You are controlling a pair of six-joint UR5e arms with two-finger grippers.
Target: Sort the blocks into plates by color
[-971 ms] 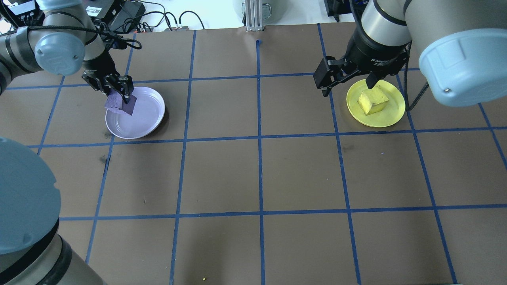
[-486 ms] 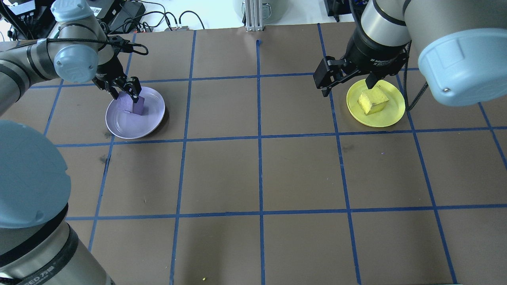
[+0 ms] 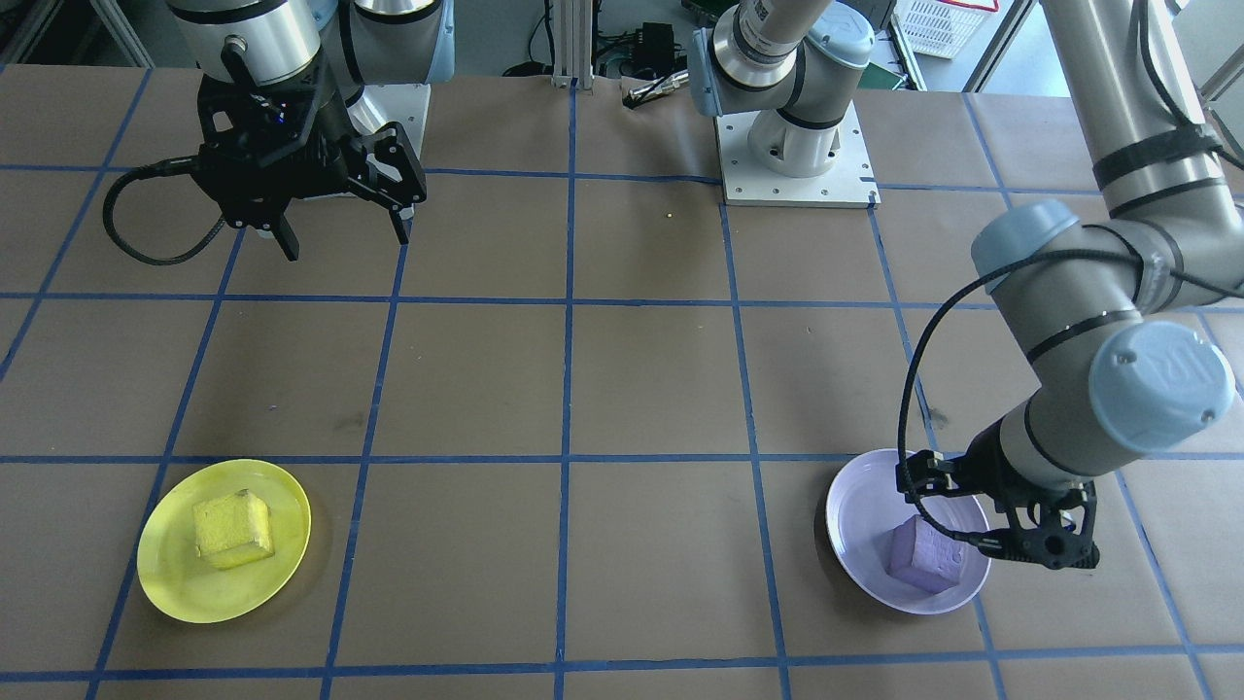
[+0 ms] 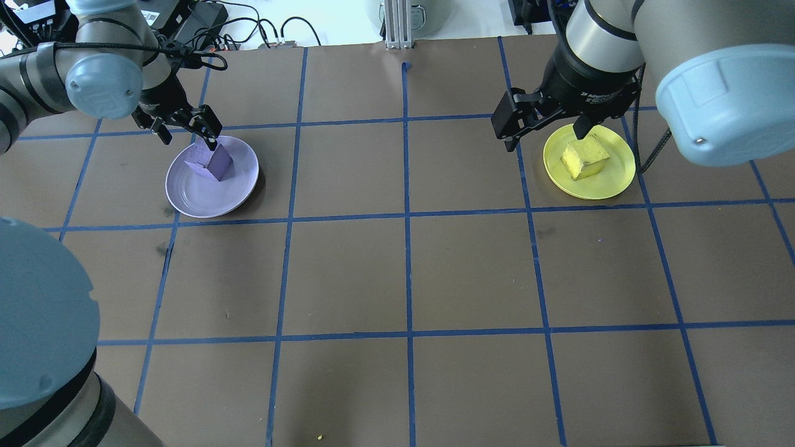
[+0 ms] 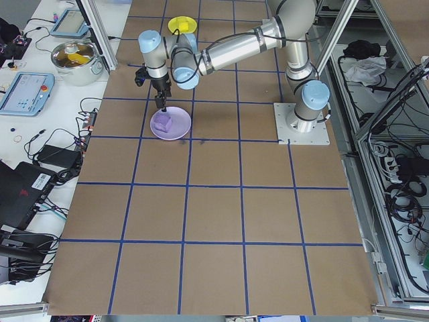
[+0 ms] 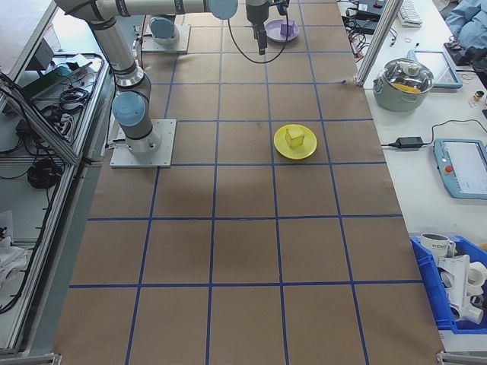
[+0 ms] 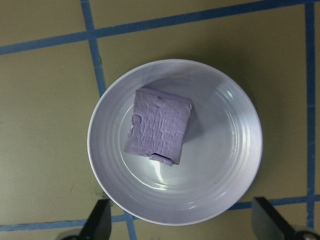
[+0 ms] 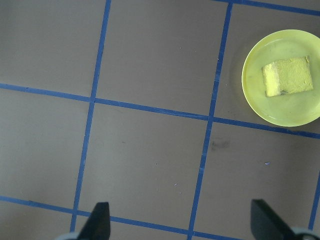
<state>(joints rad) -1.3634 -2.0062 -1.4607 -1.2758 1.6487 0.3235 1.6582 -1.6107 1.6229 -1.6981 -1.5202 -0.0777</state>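
**On plates: both blocks, colours matched**

Purple block (image 7: 159, 129) lies loose inside lavender plate (image 7: 235, 165), slightly off centre. Left gripper (image 3: 1001, 520) hangs above it, fingers spread, holding nothing. Yellow block (image 3: 231, 528) sits in yellow plate (image 3: 165, 583). Right gripper (image 3: 342, 230) is raised well away from it, open and empty; it is high over the table.

Place: a robotics lab.
Work surface: brown paper-covered table (image 6: 243, 251) marked into squares with blue tape.
Beside the table: white bench (image 6: 449, 114) with grey teach pendant tablets (image 6: 462, 169) and a lidded steel pot (image 6: 410, 80).
Opposite side: aluminium frame rails (image 5: 375, 87) with cable bundles (image 5: 402, 201).
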